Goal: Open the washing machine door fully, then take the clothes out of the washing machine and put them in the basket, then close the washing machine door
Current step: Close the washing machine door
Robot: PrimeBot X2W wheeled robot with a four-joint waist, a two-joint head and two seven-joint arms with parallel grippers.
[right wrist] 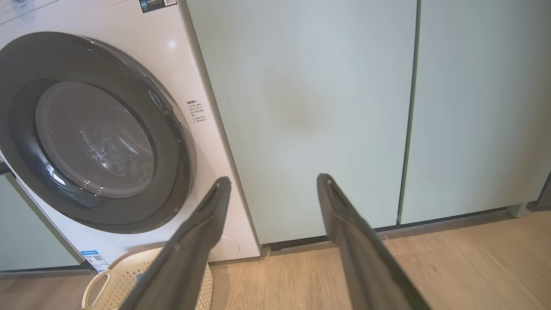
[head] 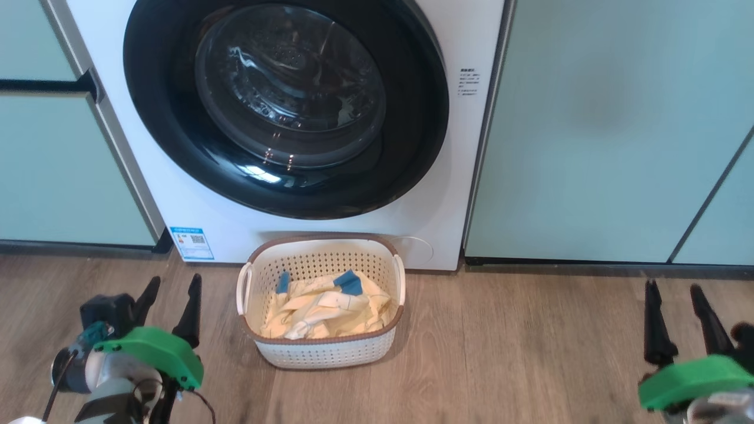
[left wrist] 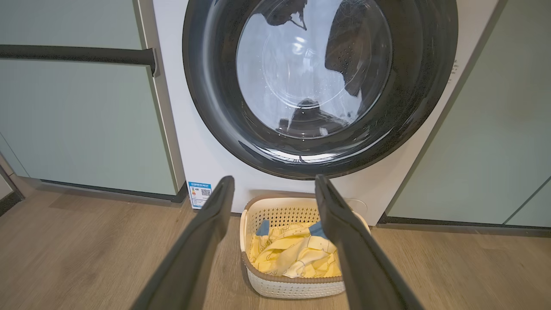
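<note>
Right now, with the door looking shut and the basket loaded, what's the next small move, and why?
Probably none: I'd leave both arms parked low. The washing machine door looks shut flush against the washing machine, the clothes lie in the basket, and the left gripper and right gripper are open, empty and apart from both.
</note>
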